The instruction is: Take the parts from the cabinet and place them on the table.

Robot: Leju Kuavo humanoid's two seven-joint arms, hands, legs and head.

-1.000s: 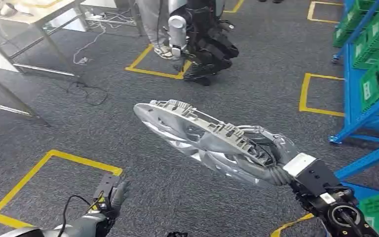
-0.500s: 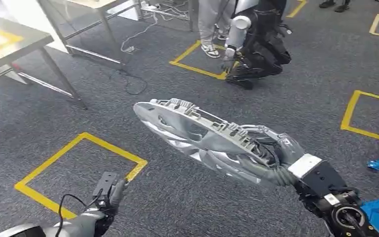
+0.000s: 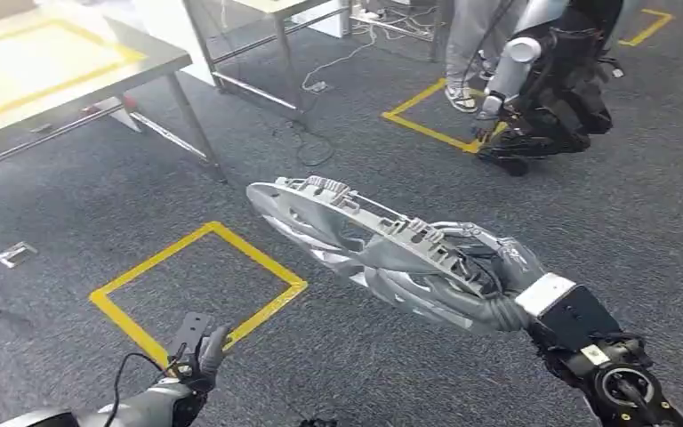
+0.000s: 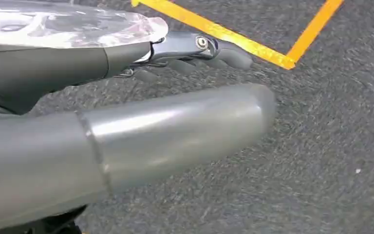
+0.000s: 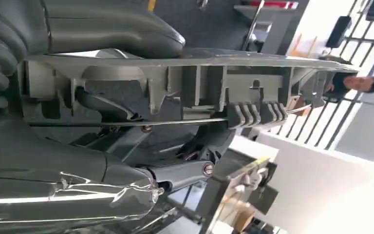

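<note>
You were looking down at a dark grey carpet (image 3: 98, 205) that filled most of the head view, marked with a square of yellow tape (image 3: 197, 286) just ahead of your left arm. A pale table (image 3: 53, 71) on metal legs stood at the upper left, well apart from both hands. Across the floor at the upper right, another robot (image 3: 547, 80) crouched beside a second taped square, with a person's legs (image 3: 476, 40) just behind it.

Your right hand (image 3: 489, 276) grasped the silver wheel-cover part (image 3: 356, 240) by its rim, holding it tilted above the carpet, its ribbed back facing up. The right wrist view showed the thumb over the rim (image 5: 175, 83) and fingers beneath.

Your left hand (image 3: 197, 351) hung low over the carpet, near the tape square, holding nothing, its fingers loosely extended.
</note>
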